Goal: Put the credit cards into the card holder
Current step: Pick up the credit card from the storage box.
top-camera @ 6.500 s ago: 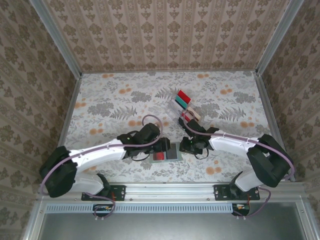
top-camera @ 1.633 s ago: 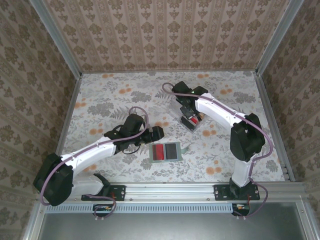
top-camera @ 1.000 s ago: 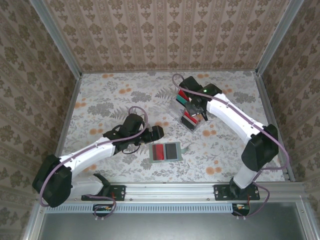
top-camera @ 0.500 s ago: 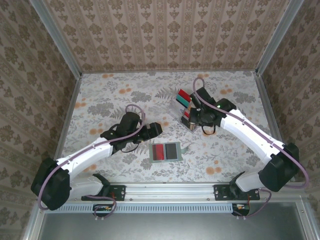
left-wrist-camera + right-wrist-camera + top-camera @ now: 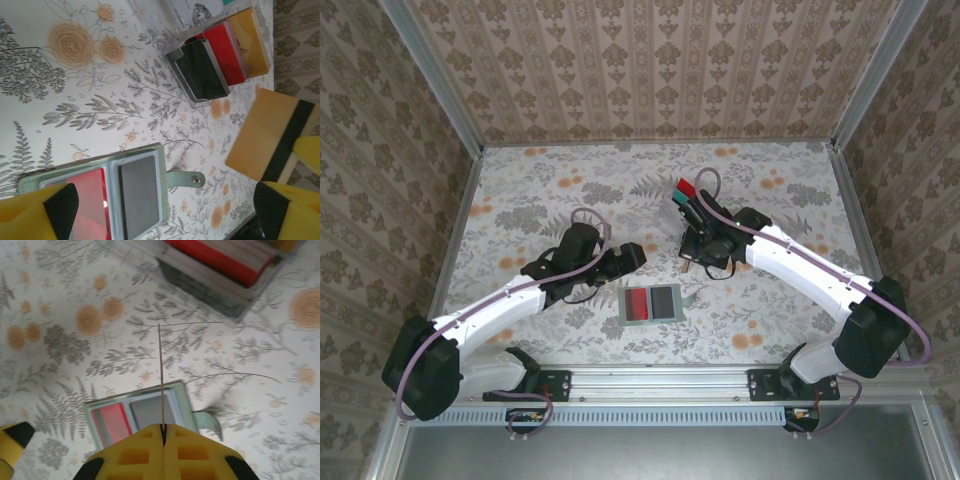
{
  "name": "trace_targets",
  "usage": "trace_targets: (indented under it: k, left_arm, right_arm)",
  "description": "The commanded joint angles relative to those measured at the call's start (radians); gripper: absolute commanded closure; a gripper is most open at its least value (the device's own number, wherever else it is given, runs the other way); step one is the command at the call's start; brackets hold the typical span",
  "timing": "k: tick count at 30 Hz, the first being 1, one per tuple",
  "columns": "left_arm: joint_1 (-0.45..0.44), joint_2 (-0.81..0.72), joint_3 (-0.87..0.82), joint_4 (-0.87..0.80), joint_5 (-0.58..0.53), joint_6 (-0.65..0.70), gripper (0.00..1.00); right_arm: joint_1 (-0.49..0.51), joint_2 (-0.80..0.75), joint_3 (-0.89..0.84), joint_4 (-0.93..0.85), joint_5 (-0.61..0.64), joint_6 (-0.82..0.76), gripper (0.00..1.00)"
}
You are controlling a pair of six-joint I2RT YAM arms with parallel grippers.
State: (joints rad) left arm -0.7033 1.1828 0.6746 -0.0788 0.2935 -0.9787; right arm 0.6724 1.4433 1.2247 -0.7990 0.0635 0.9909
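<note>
A thin beige black-striped plastic card (image 5: 272, 135) is pinched in the right gripper (image 5: 162, 429), just beyond the open grey-green bifold wallet (image 5: 184, 410).

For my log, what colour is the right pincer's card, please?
The thin plastic card is orange with a black stripe, best in left wrist view.
</note>
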Motion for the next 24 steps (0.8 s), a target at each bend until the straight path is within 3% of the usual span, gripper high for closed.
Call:
trace_targets:
  k: [1, 6, 14, 24]
  left_arm:
    - [0.024, 0.012, -0.008, 0.079, 0.076, -0.026, 0.07]
    - [0.076, 0.034, -0.029, 0.218, 0.204, -0.062, 0.07]
    - [0.108, 0.079, -0.015, 0.352, 0.343, -0.086, 0.11]
    - [0.108, 0.082, -0.017, 0.478, 0.424, -0.125, 0.42]
  right_arm:
    - [0.001, -0.046, -0.070, 0.181, -0.162, -0.029, 1.00]
    - [-0.017, -0.125, -0.178, 0.416, -0.366, -0.113, 1.00]
    - [-0.106, -0.165, -0.267, 0.577, -0.646, -0.141, 1.00]
    - [-0.180, -0.171, -0.332, 0.739, -0.790, -0.093, 1.00]
